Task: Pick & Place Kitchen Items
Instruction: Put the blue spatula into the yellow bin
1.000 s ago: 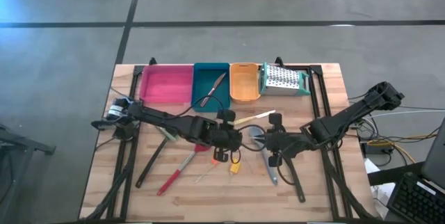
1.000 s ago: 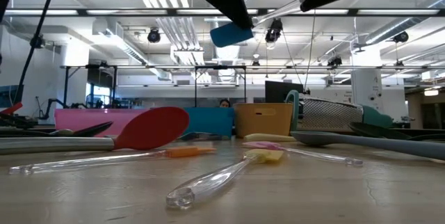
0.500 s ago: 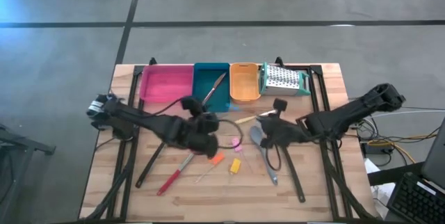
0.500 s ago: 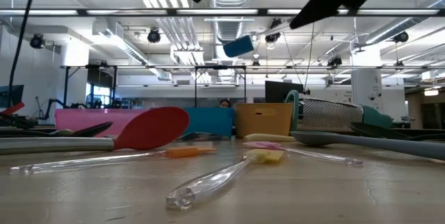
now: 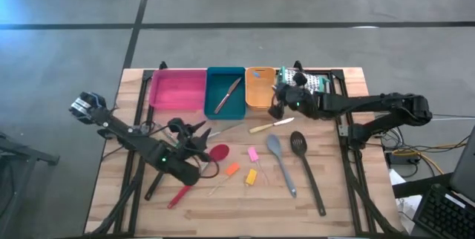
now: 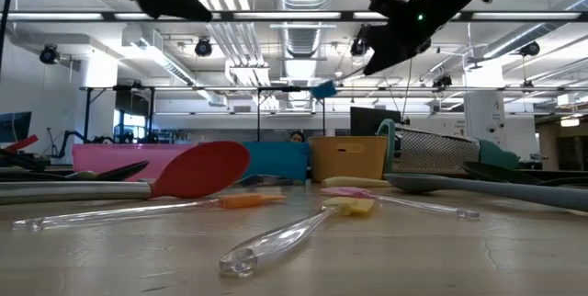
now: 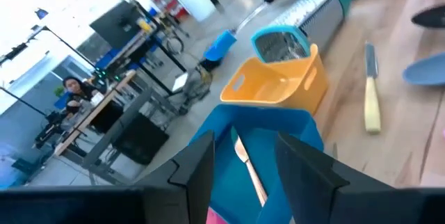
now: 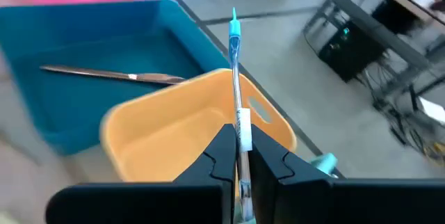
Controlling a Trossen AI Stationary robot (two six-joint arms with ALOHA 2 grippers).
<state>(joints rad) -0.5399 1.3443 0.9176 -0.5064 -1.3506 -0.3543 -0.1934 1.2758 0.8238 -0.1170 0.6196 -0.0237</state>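
My right gripper point(image 5: 280, 99) is above the orange tray point(image 5: 260, 87) at the far side, shut on a thin clear-handled utensil with a small blue head point(image 8: 233, 24); the blue head also shows in the low view point(image 6: 323, 89). My left gripper point(image 5: 197, 132) is open and empty point(image 7: 243, 182), above the table left of the red spoon point(image 5: 217, 153). On the table lie pink point(image 5: 253, 154), orange point(image 5: 231, 170) and yellow point(image 5: 251, 177) pieces, a grey-blue spatula point(image 5: 277, 152), a black slotted turner point(image 5: 300, 147) and a cream-handled knife point(image 5: 270, 126). Another knife point(image 5: 228, 93) lies in the teal tray point(image 5: 241, 109). My right gripper pinches the utensil's clear handle point(image 8: 240, 130) between its two fingers. The handle runs along the fingers and sticks out past their ends, the blue head foremost. The utensil is lifted clear, above the orange tray.
A pink tray point(image 5: 178, 90) stands left of the teal one. A metal grater point(image 5: 306, 83) lies right of the orange tray, close to my right gripper. A black ladle handle point(image 5: 157, 179) lies at the near left.
Both grippers have left the table's middle. My right gripper has gone level toward the far edge with the blue-headed utensil, out over the orange tray. My left gripper has drawn back toward the table's left edge, apart from the utensil.
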